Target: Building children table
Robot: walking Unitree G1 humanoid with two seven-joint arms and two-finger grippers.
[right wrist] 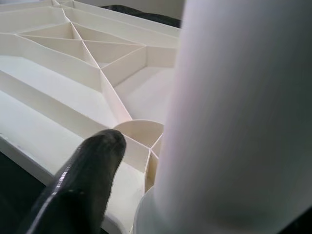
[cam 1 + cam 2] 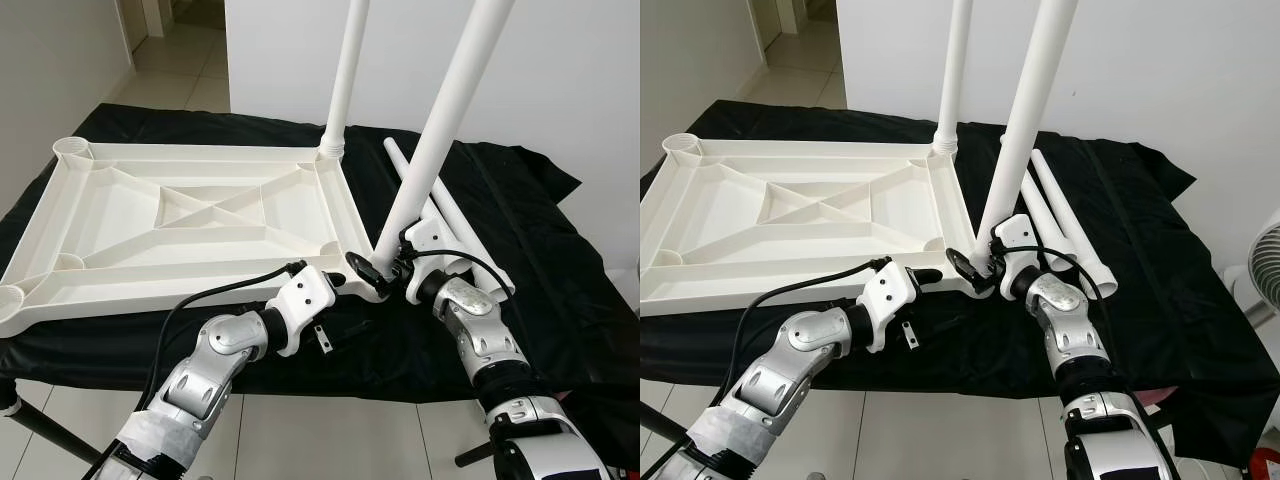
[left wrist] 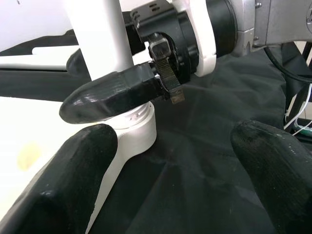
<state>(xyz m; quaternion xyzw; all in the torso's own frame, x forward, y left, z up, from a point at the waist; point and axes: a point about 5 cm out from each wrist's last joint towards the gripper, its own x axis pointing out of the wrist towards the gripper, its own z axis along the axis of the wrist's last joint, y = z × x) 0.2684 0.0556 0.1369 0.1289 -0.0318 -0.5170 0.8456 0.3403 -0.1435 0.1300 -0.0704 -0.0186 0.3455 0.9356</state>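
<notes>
Centre of frame: we see the right tool (image 2: 383, 270) open around a table leg (image 2: 440, 135); left tool (image 2: 345, 283), spread wide, just beside.

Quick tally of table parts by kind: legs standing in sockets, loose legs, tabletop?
White plastic ribbed tabletop, upside down: 1
White tubular legs upright at corner sockets: 2
White tubular legs lying loose on the black cloth: 2
Total: 5
</notes>
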